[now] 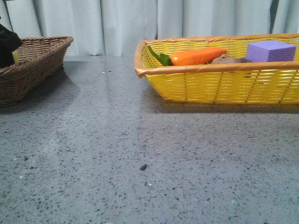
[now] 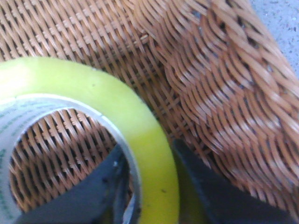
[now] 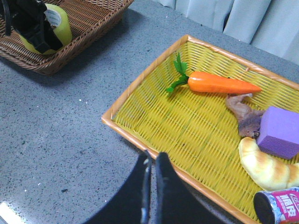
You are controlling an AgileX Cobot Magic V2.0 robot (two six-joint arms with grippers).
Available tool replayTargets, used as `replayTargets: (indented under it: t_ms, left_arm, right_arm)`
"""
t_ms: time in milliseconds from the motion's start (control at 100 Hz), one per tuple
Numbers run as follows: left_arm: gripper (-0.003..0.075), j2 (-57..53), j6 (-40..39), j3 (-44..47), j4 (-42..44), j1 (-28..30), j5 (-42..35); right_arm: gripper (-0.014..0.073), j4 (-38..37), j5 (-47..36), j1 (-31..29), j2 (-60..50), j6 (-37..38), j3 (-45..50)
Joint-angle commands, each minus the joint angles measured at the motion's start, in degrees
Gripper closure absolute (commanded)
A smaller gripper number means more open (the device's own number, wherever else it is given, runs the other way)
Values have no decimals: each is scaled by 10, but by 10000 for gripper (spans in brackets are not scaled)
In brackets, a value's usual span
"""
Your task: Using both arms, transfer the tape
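Grey speckled stone [image 1: 140, 177] fills the near part of the front view: a polished table top with a faint sheen and one small dark crumb [image 1: 143, 166] lying on it. Pale grey-blue curtains [image 1: 117, 23] hang in folds along the far edge and close off the room behind.

At far left stands a brown wicker basket [image 1: 37, 60]; at far right, well apart from it, a yellow woven basket [image 1: 219, 84] with an orange-brown rim. The yellow one holds a toy carrot [image 1: 196, 56], a purple block [image 1: 271, 50], a croissant [image 3: 266, 165], a brownish lump [image 3: 245, 116] and a small can [image 3: 278, 205].

The tape [image 2: 140, 140] is inside the brown basket, lying flat on the weave. The left gripper [image 2: 149, 186] pinches its yellow wall, one finger inside the white core and the other outside. The right gripper [image 3: 151, 161] hovers above the near-left rim of the yellow basket, its fingers pressed nearly together with nothing between them.
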Motion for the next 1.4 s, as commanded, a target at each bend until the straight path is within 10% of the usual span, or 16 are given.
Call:
replayTargets:
  t_ms: [0, 570, 830, 980, 1390]
  left_arm:
    - [468, -21, -2, -19, -7, 1, -29]
    - [444, -169, -4, -32, -81, 1, -30]
    - [744, -288, -4, -30, -122, 1, -1]
    - [741, -351, -4, -14, -124, 1, 2]
    - [741, -546, -1, 235, -129, 1, -148]
  right_arm:
    - [659, -10, -33, 0, -4, 0, -13]
    - [659, -11, -170, 0, -81, 18, 117]
    - [659, -32, -190, 0, -192, 19, 204]
    - [659, -59, -187, 0, -263, 19, 232]
    - [659, -89, -151, 0, -395, 19, 292]
